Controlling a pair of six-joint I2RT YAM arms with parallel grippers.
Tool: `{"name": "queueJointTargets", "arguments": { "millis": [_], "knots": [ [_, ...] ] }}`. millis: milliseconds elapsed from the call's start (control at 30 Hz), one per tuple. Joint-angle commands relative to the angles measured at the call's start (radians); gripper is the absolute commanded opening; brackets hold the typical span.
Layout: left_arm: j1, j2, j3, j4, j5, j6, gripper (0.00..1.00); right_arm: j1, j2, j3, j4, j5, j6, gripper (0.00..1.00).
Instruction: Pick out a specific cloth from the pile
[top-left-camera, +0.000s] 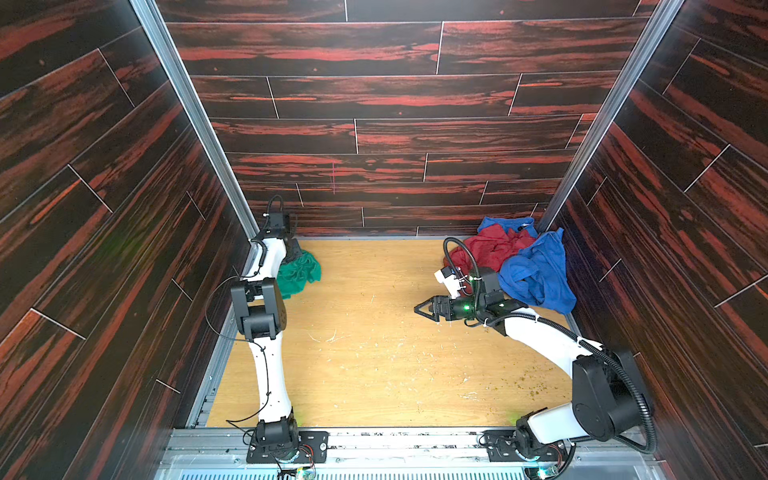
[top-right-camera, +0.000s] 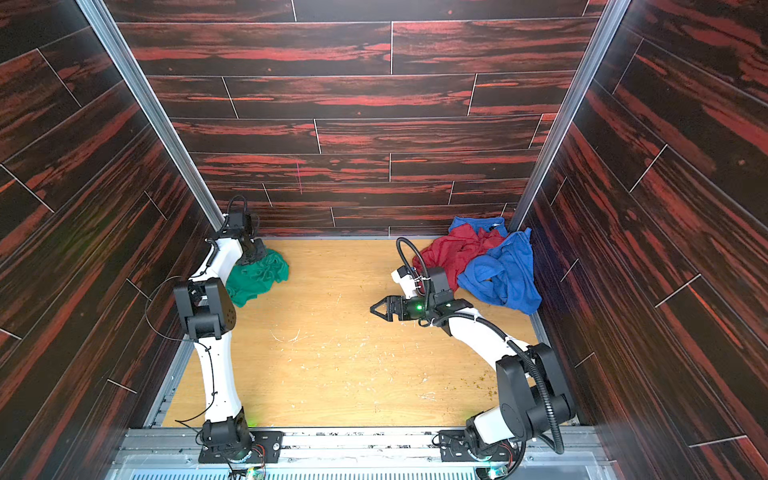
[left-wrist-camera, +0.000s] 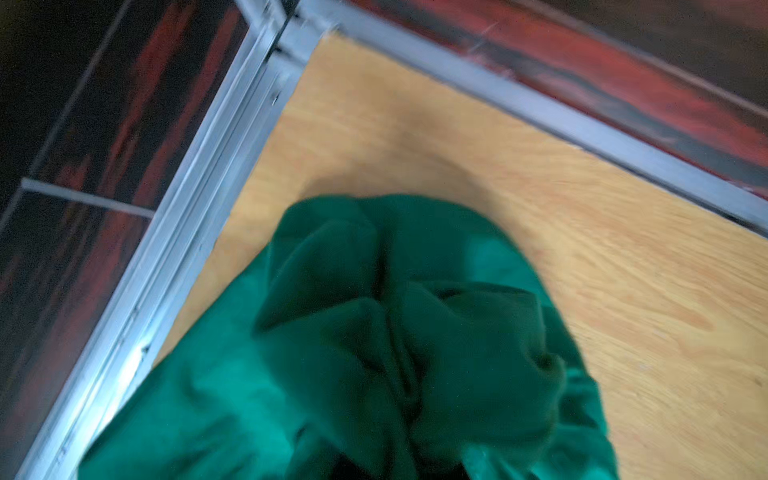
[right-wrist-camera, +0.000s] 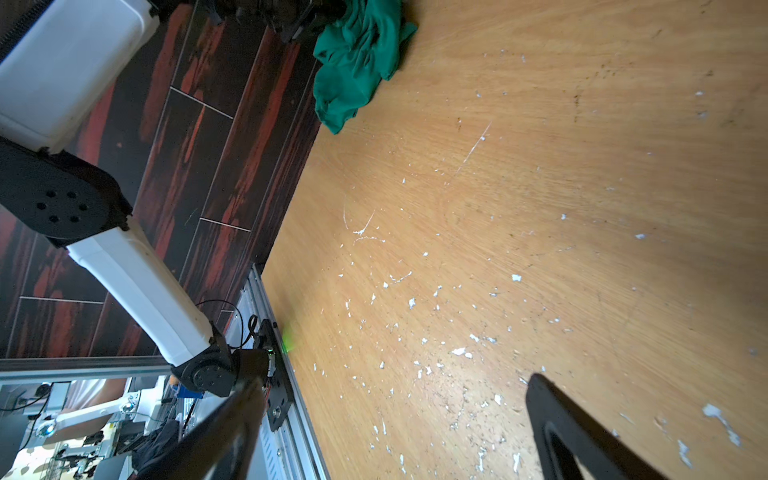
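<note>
The emerald-green cloth (top-left-camera: 301, 272) (top-right-camera: 257, 274) lies bunched at the far left corner of the wooden floor, apart from the pile. My left gripper (top-left-camera: 295, 252) (top-right-camera: 254, 252) sits on its upper end, shut on the fabric. In the left wrist view the cloth (left-wrist-camera: 395, 332) gathers up to the jaws and hides them. The pile (top-left-camera: 490, 249) (top-right-camera: 457, 249), a dark red garment with blue ones (top-left-camera: 536, 272), fills the far right corner. My right gripper (top-left-camera: 417, 309) (top-right-camera: 372, 309) (right-wrist-camera: 395, 399) hovers open and empty in front of the pile, pointing left. The right wrist view also shows the cloth (right-wrist-camera: 357, 62).
Dark wood-patterned walls (top-left-camera: 395, 137) close in three sides, with metal rails (left-wrist-camera: 540, 112) along the floor edges. The floor (top-left-camera: 374, 353) carries white flecks and scratches. The arm bases stand on a metal frame (top-left-camera: 415, 440) at the near edge.
</note>
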Motion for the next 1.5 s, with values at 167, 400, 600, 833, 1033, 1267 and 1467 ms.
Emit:
{"name": "queueJointTargets", "arguments": {
  "millis": [167, 400, 600, 833, 1033, 1267, 1467],
  "knots": [
    [0.032, 0.102, 0.046, -0.134, 0.109, -0.077, 0.08, -0.008, 0.019, 0.030, -0.026, -0.009, -0.025, 0.99],
    [0.028, -0.129, -0.201, 0.022, 0.025, -0.009, 0.99, -0.011, -0.009, 0.006, -0.021, 0.019, -0.013, 0.99],
    [0.028, -0.398, -0.459, 0.170, -0.015, -0.021, 0.99, -0.017, -0.014, -0.004, 0.003, 0.008, 0.006, 0.99],
    [0.028, -0.732, -0.843, 0.411, 0.123, -0.054, 0.99, -0.101, -0.056, -0.003, -0.002, -0.008, 0.012, 0.99],
    [-0.031, -1.047, -1.277, 0.616, -0.041, 0.012, 0.99, -0.266, -0.194, -0.144, 0.138, 0.092, 0.066, 0.99],
    [-0.050, -1.058, -1.661, 1.065, -0.197, 0.140, 0.99, -0.347, -0.488, -0.460, 0.409, 0.625, -0.088, 0.99],
    [-0.054, -0.892, -1.647, 1.330, -0.070, 0.131, 0.99, -0.352, -0.563, -0.662, 0.614, 1.003, -0.296, 0.99]
  ]
}}
